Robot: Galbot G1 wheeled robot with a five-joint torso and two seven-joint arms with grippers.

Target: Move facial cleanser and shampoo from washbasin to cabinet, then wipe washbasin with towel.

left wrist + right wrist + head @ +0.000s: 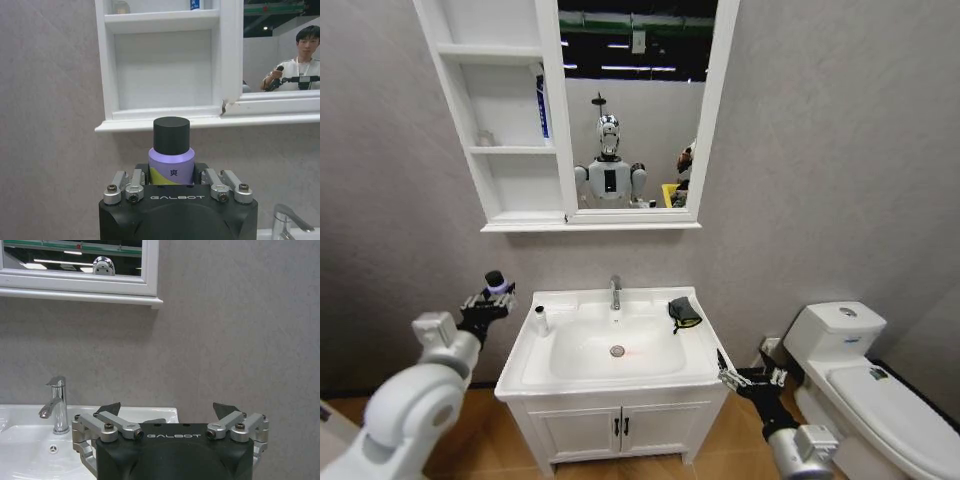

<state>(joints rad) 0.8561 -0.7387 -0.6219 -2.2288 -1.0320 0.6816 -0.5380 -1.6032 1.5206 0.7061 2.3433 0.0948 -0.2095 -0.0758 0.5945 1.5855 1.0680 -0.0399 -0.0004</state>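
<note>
Left of the washbasin [535, 365], below the cabinet [505, 150] | left gripper [492, 298] clamped on a lilac cylindrical bottle [171, 165], matte black cap | right gripper [732, 378] fingers apart beside basin's right corner | dark crumpled towel [684, 313] on glossy ceramic rim | small white bottle [540, 320] near chrome tap [615, 292]

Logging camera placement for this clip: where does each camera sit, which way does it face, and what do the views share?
Head: high on the robot, looking down at the washbasin, cabinet and towel; both arms show.
Left wrist: behind the left tool, shut on a purple bottle, facing the cabinet's lowest shelf.
Right wrist: behind the open right tool, facing the wall above the washbasin.
Shared: the tap appears in the head and right wrist views.
</note>
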